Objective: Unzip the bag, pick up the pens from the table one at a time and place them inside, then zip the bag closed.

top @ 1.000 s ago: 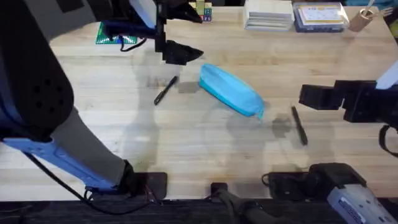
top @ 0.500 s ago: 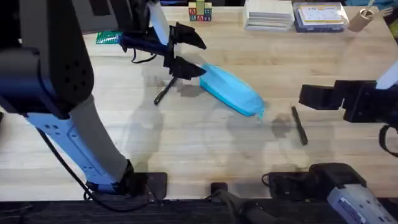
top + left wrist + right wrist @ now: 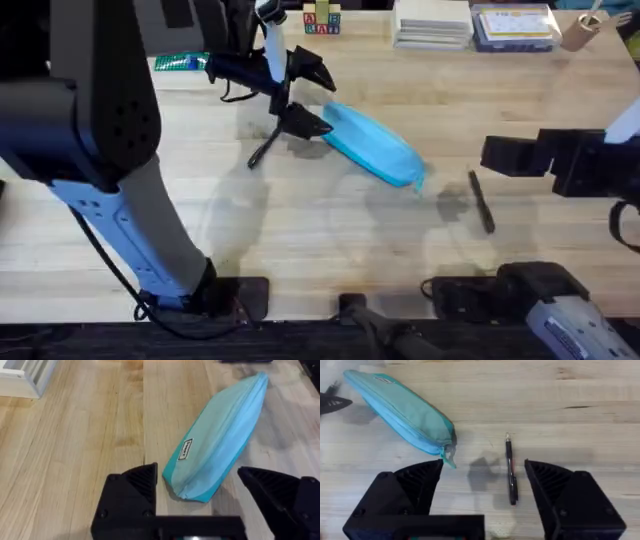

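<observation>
The left jaws (image 3: 300, 95) have come down from beside the bag (image 3: 372, 145) to its blunt end, which now lies between the spread fingers. The right jaws (image 3: 498, 155) hold where they were, apart and empty, above the surface (image 3: 320, 240). The bag looks zipped. One pen (image 3: 482, 203) lies on the table below and ahead of the right jaws; the other pen (image 3: 262, 150) lies just beside the left jaws. Unzipping, loading and closing all seem left.

Soft matt light blue cloth bag (image 3: 220, 440), grained light wood table (image 3: 330, 240), glossy black plastic pens (image 3: 511, 476)
</observation>
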You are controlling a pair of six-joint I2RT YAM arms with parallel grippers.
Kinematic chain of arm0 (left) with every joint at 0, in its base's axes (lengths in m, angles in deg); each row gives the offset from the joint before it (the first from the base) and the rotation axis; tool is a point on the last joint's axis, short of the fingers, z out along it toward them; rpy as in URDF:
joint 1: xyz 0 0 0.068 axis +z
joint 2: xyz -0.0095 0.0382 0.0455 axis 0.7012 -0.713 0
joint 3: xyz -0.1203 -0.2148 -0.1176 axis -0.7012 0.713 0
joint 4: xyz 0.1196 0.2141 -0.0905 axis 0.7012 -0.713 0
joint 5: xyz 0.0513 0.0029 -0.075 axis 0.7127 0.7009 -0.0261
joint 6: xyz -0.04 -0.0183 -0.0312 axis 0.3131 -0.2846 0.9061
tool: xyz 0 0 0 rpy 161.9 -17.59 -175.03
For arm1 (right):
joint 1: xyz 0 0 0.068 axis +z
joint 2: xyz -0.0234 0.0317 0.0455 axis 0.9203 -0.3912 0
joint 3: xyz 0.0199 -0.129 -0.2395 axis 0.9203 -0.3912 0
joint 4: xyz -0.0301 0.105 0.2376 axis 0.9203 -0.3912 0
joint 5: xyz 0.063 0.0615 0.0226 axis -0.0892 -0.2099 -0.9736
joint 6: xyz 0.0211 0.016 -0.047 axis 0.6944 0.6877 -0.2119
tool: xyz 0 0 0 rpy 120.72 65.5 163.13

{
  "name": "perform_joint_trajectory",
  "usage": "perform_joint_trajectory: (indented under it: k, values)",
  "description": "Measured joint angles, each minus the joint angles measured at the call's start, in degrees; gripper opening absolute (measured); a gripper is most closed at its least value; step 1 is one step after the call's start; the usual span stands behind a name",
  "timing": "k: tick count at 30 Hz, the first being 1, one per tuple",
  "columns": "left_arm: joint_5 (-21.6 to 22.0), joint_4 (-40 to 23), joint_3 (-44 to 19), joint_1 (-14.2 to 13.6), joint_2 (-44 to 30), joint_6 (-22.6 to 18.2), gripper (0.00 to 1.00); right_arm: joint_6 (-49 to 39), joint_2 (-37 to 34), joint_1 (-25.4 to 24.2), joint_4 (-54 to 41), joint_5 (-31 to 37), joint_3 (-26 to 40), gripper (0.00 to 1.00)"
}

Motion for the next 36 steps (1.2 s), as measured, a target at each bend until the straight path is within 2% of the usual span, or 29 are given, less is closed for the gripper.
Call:
perform_joint_trajectory:
  k: [12, 13, 15, 18, 19, 20, 27, 29, 30, 36]
  values:
    - [0.01, 0.0, 0.0, 0.0, 0.0, 0.0, 0.993, 0.0, -0.02, 0.0, 0.02, 0.0, 0.0, 0.996]
    - [0.01, 0.0, 0.0, 0.0, 0.01, 0.02, 0.971, 0.0, -0.01, 0.0, 0.0, 0.0, 0.0, 0.995]
    - [0.05, 0.02, 0.0, 0.0, 0.02, -0.04, 0.694, 0.0, -0.02, 0.0, 0.0, 0.0, 0.0, 0.996]
    - [0.05, 0.0, 0.0, 0.0, 0.02, -0.07, 0.216, 0.0, 0.0, 0.0, 0.0, 0.0, 0.0, 0.996]
    - [0.12, 0.16, 0.0, 0.0, 0.01, -0.25, 0.088, 0.0, 0.0, 0.0, 0.02, 0.0, 0.0, 0.996]
    - [0.15, 0.15, 0.0, 0.0, 0.02, -0.39, 0.056, 0.0, -0.01, 0.0, 0.01, 0.0, 0.0, 0.996]
    - [0.2, 0.11, 0.0, 0.0, 0.01, -0.42, 0.044, 0.01, -0.01, 0.0, -0.17, 0.0, 0.0, 0.997]
    - [0.21, 0.11, 0.0, 0.0, 0.0, -0.42, 0.044, 0.0, -0.02, 0.0, -3.08, -0.02, 0.02, 0.996]
    - [0.2, 0.11, 0.0, 0.0, 0.02, -0.42, 0.044, 0.02, -0.02, 0.0, -5.55, -2.6, 0.02, 0.996]
    - [0.2, 0.11, 0.0, 0.0, 0.02, -0.42, 0.044, 0.05, 0.0, 0.0, -5.67, -10.45, -1.85, 0.996]
